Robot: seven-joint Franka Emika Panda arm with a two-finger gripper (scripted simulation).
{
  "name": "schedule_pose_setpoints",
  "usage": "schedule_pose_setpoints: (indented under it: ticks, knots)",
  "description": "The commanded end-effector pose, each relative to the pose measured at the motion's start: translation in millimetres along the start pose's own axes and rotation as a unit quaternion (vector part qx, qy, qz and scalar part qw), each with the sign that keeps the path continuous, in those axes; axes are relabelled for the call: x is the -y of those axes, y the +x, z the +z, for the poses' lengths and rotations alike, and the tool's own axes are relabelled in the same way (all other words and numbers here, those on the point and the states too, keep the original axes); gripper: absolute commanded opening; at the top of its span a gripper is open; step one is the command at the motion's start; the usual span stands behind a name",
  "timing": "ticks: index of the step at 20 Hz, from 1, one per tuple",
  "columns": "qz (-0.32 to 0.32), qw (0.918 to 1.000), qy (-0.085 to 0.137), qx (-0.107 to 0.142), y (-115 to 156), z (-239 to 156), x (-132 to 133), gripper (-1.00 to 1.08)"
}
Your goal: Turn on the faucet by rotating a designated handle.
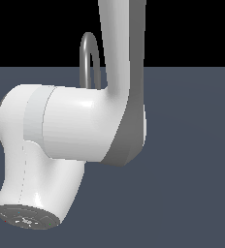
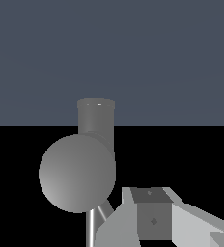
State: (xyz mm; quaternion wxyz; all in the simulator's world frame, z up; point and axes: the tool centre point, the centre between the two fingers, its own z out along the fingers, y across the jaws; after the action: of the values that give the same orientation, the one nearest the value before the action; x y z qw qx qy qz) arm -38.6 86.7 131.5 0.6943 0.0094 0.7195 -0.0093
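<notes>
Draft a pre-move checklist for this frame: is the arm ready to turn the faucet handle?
1. Faucet found: ok. Its arched spout rises behind the arm.
2. Handle identified: cannot tell. The wrist view shows a grey ball and thin rods, but no clear lever.
3. Gripper close to the faucet: ok. It sits beside those grey parts.
4. Jaws open: cannot tell, only one fingertip is in frame.
5. Contact with the handle: cannot tell.
</notes>
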Motion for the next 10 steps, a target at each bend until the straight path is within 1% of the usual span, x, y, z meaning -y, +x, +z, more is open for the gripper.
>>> schedule_pose_setpoints:
  ticks: [1, 10]
  knots:
    - [0.000, 1.0000, 0.001, 0.003, -5.1, 0.2, 6.5, -1.00]
    - [0.000, 0.9999, -0.001, 0.015, -29.1, -0.1, 34.8, -1.00]
